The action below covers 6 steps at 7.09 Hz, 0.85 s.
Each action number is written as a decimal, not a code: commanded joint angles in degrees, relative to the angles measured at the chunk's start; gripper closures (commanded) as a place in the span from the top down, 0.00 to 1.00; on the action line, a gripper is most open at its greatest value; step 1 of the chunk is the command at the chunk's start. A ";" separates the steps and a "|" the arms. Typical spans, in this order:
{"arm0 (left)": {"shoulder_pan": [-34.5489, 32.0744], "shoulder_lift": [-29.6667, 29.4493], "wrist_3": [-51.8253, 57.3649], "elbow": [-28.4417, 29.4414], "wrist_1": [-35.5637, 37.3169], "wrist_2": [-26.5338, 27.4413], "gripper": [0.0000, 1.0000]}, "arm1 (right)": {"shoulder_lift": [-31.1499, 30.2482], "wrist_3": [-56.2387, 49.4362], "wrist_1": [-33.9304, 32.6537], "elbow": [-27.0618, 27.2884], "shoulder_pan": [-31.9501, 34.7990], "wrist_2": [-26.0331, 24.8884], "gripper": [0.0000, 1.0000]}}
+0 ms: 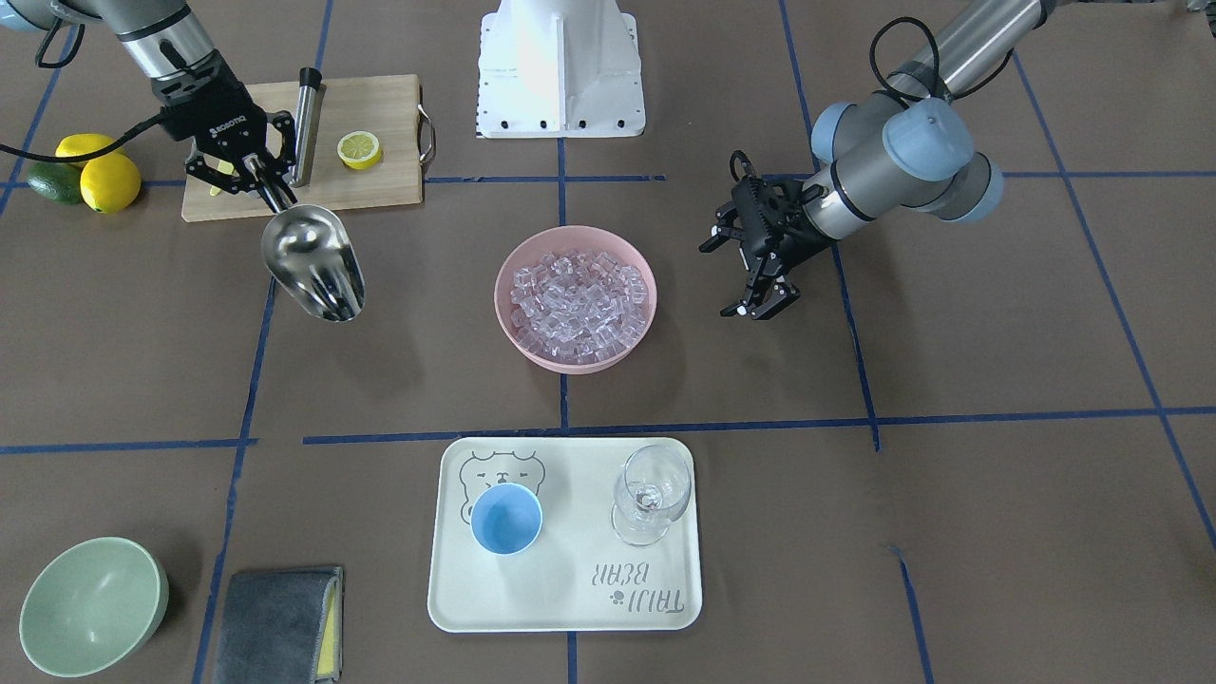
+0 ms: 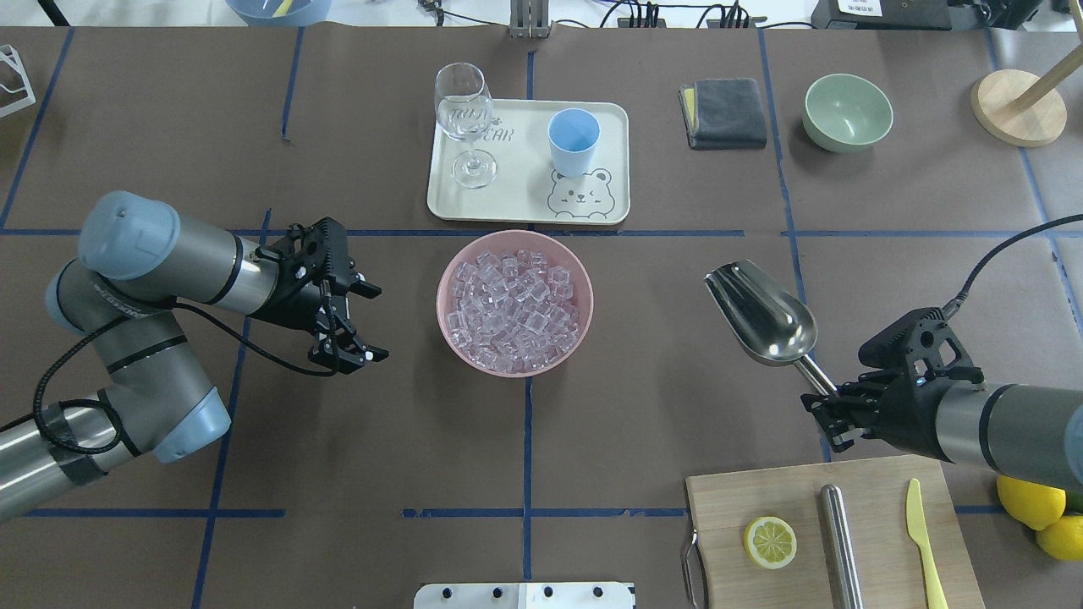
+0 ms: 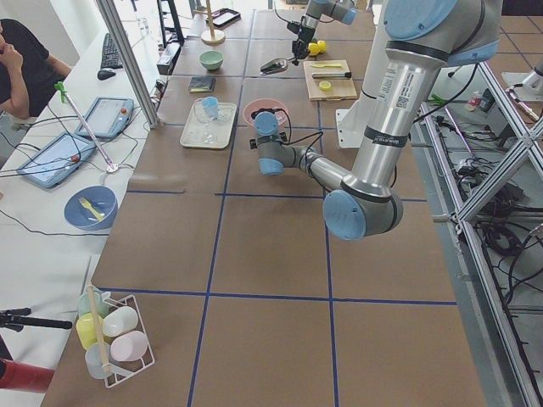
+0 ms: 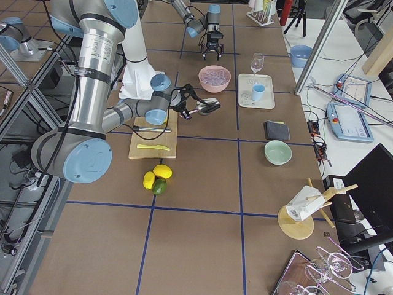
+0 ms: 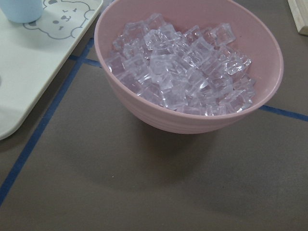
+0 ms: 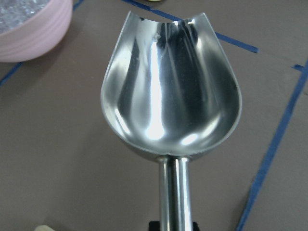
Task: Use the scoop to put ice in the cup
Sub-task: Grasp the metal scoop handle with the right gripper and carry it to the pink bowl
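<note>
The scoop is held by its thin handle in the right gripper, whose fingers are clamped on it. Its trough is seen to be empty and is carried in the air above the counter, well apart from the pink bowl. The ice is heaped in that bowl. The cup stands empty on the tray, just beyond the bowl. The left gripper is held beside the bowl with its fingers apart and nothing between them. The scooping step is judged not yet begun. Next, the trough's open end should be brought to the bowl, dipped under the cubes and levelled before it is carried to the cup
</note>
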 commanded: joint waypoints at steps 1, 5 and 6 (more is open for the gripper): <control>1.32 -3.60 -0.06 3.32 -0.03 2.79 1.00 | 7.71 -1.70 -3.40 -0.02 2.37 7.84 0.00; 1.67 -4.58 -0.06 5.17 -0.38 3.25 1.00 | 27.41 -5.19 -28.24 0.07 3.61 11.38 0.00; 1.67 -4.67 -0.06 5.61 -1.16 3.25 1.00 | 33.19 -10.35 -39.52 0.24 4.83 13.57 0.00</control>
